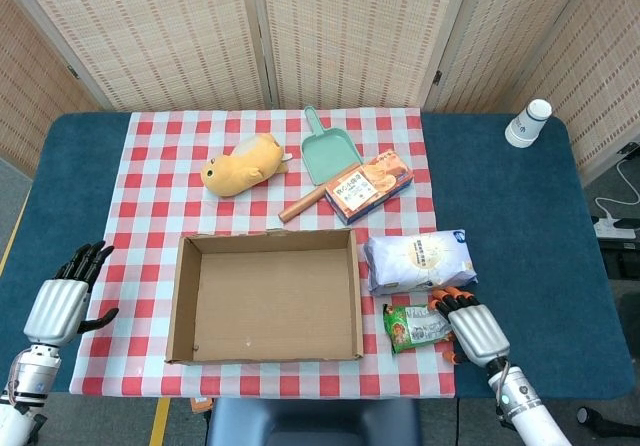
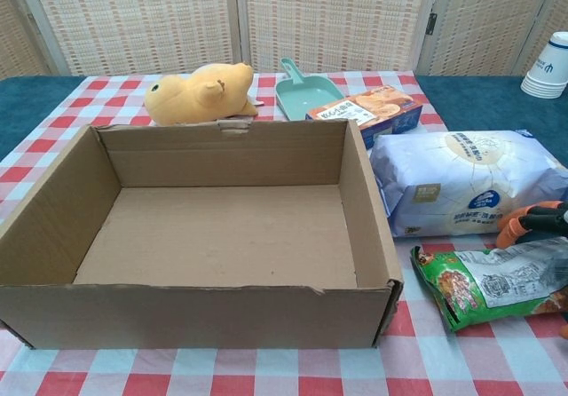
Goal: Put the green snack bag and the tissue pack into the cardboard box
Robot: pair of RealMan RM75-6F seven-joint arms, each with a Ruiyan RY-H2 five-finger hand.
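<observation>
A: Which step is in hand?

B: The first pick, I judge; the cardboard box [image 1: 268,294] holds nothing, and both task items lie outside it; the right hand [image 1: 470,328] sits at the outer end of the green snack bag [image 1: 417,326], its orange-tipped fingers [image 2: 519,227] reaching over the bag's far edge

A: Has it got hold of the bag?

B: Not that I can see; the fingers lie stretched and close together over the bag's end, and whether anything is curled beneath it I cannot tell; the bag lies flat on the worktop [image 1: 520,226], so I would not call it gripped

A: And the tissue pack?

B: The tissue pack [image 1: 418,260] lies just ahead of the hand's fingertips, touching or nearly touching the bag's upper edge; the box stands across the bag from the hand, its near wall just past the bag's other end

A: The other hand?

B: The left hand [image 1: 66,297] hangs well off on the box's opposite side, fingers apart, holding nothing

A: What does the next move call for?

B: Closing the fingers round the bag's end so the crinkly film does not slip; then a lift high enough to clear the box wall, a carry across it, and a release inside; care is needed not to nudge the tissue pack ahead of the fingertips
</observation>
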